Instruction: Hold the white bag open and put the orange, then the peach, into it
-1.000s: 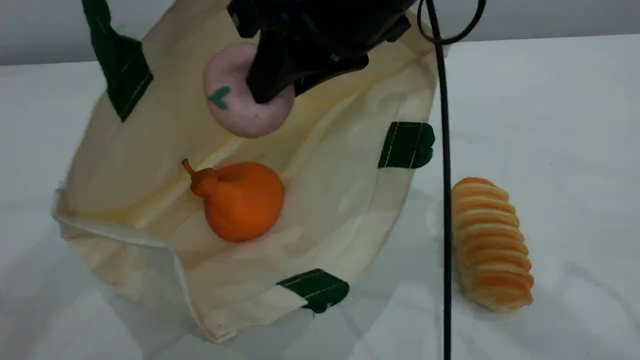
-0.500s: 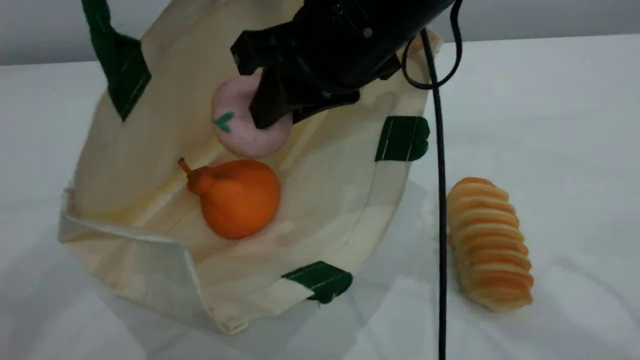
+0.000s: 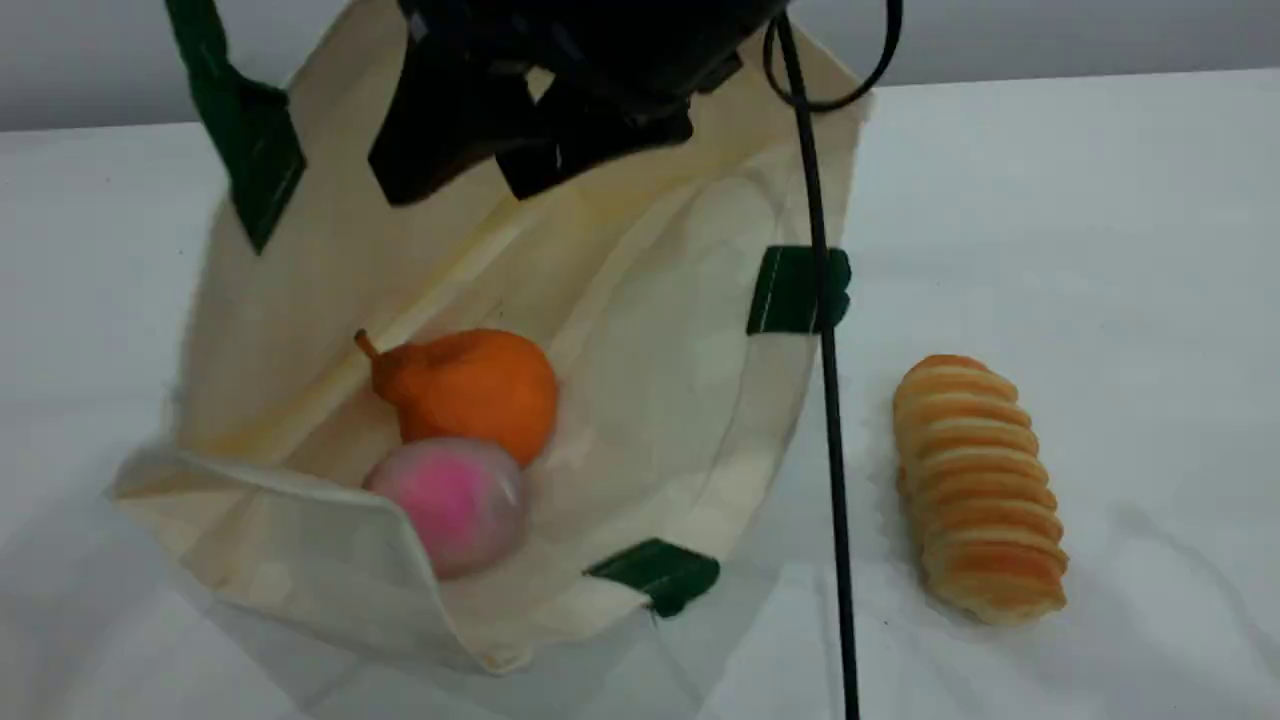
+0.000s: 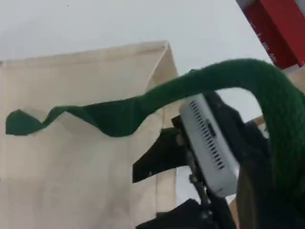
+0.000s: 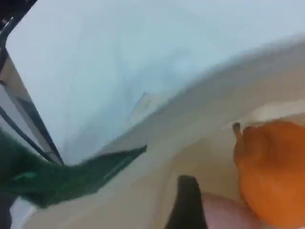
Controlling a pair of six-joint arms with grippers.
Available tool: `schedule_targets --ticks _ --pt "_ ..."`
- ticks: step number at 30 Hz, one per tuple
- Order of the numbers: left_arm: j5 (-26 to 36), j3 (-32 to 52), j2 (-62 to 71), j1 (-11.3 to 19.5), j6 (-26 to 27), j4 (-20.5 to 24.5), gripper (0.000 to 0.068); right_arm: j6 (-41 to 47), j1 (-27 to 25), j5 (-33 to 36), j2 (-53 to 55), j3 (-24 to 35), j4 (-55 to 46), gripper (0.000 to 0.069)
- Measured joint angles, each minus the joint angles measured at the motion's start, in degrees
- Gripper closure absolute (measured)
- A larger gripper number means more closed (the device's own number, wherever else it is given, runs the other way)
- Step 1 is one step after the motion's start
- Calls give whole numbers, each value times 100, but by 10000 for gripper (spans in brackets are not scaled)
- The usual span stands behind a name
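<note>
The white bag (image 3: 680,330) lies tilted open on the table, and its green strap (image 3: 245,150) rises out of the top left of the scene view. In the left wrist view that strap (image 4: 214,83) arches across and runs down to the bottom right, where my left gripper is shut on it. The orange (image 3: 480,390) rests inside the bag. The peach (image 3: 455,505) lies loose just in front of it, touching it. My right gripper (image 3: 480,175) hangs open and empty above the bag's mouth. Its fingertip (image 5: 187,202) shows above the orange (image 5: 276,167).
A ridged bread loaf (image 3: 980,490) lies on the table to the right of the bag. A black cable (image 3: 830,400) hangs down between the bag and the loaf. A red box (image 4: 281,28) shows at the top right of the left wrist view.
My right gripper opened and let go of the peach, which dropped into the bag in front of the orange. The gripper then rose and shifted left.
</note>
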Motion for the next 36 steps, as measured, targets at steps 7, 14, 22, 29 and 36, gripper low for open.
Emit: schedule_targets --ticks 7,14,22,29,36 --pt "0 0 0 0 96 0 624 60 -561 725 -382 11 -238 177" --pt "0 26 5 0 302 0 624 60 -1511 1795 -931 11 -279 177" --pt "0 26 5 0 612 285 582 49 -2428 2427 -1694 11 96 177" --pt "-11 26 5 0 606 703 386 49 -2684 2594 -2490 11 336 177" --pt "-11 26 -11 0 606 737 254 22 -2684 3413 -3027 11 1276 183"
